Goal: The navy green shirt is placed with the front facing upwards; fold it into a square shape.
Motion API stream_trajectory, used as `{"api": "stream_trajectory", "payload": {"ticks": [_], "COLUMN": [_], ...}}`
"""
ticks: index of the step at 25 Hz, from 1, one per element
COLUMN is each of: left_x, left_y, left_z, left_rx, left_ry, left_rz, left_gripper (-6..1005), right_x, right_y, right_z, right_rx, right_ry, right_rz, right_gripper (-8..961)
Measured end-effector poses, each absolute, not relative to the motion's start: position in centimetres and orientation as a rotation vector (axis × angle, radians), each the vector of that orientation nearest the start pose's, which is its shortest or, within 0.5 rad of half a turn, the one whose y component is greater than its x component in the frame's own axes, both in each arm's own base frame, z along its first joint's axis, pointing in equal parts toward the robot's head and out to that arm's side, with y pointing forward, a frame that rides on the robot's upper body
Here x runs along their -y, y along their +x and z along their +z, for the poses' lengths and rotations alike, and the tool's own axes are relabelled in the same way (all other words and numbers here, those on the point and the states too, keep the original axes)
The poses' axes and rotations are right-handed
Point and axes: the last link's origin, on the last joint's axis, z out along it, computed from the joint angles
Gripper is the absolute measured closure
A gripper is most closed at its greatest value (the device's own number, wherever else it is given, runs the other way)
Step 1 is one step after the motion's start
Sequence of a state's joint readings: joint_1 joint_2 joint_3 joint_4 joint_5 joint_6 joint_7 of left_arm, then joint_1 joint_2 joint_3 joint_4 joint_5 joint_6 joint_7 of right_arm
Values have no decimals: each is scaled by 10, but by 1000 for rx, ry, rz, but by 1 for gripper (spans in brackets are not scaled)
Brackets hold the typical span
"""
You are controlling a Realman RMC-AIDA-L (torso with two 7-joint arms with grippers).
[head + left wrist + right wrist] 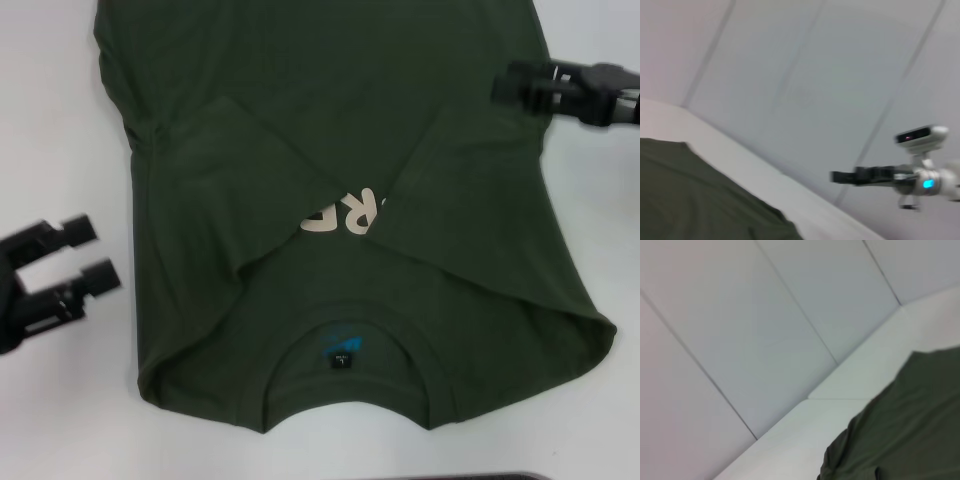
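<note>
The navy green shirt (pixel 340 200) lies lengthwise, collar toward the robot; left end effector (pixel 75 258) spread, right end effector (pixel 515 82) unclear.

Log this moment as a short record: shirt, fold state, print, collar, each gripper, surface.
shirt: navy green shirt lying on the white table
fold state: both sleeves folded inward, meeting over the chest
print: cream lettering, partly hidden by the folded sleeves
collar: nearest the robot, blue inner label showing
left gripper: open, off the shirt at its left
right gripper: over the shirt's right edge, far side
</note>
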State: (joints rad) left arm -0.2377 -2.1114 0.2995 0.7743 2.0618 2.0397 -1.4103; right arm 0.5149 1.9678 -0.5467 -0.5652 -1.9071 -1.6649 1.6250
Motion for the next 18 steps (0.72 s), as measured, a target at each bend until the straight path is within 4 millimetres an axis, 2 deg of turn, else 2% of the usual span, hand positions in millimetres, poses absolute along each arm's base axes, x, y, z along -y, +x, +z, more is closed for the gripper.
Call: {"api": "stream_trajectory", "payload": {"ticks": [4, 6, 8, 11, 15, 17, 18], "left_x": [-202, -200, -198, -196, -193, -193, -193], "left_y": [-309, -306, -303, -300, -302, -303, -307], "left_z": [38, 30, 23, 18, 19, 20, 26], "left_rx": [980, 997, 991, 980, 980, 1014, 1172], "left_ry": [-2640, -2660, -2655, -2648, -2627, -2614, -2581], "left_rz": [-1084, -1100, -1127, -1144, -1153, -1163, -1173], "left_gripper": [224, 224, 224, 224, 235, 234, 234], "right_x": [-310, -299, -292, -287, -280, -272, -268], "right_y": [271, 268, 265, 265, 268, 268, 269], "right_z": [42, 37, 35, 36, 37, 38, 39], "right_rx": [-647, -470, -372, -367, -474, -493, -525], "right_ry": [-2697, -2713, -2703, -2717, -2748, -2772, -2788], "right_rz": [938, 921, 915, 921, 954, 964, 965], "right_gripper": [221, 235, 247, 251, 246, 189, 160]}}
